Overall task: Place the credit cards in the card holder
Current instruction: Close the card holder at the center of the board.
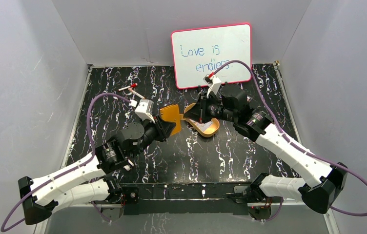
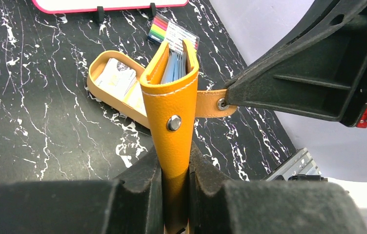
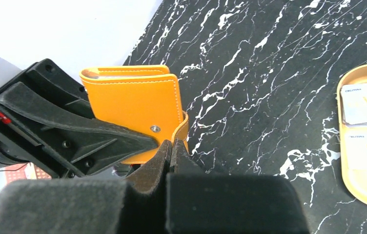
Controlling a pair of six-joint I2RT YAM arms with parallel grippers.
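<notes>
whiteboard: pink-framed, upright at far table edge, reads "Love is endless" | tray: oval, yellow-orange, mid-table | marker pack: multicoloured, near whiteboard | table: black, white-veined

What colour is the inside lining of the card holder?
Pale blue-grey, between the orange covers of the card holder; the left wrist view shows it best.

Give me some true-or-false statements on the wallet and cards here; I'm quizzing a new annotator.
1. The left gripper clamps the card holder. True.
2. The right gripper hangs open, touching nothing. False: it is shut on the card holder's strap.
3. All the credit cards are inside the card holder. False: credit cards lie in the oval tray.
4. The card holder stands upright in the grip. True.
</notes>
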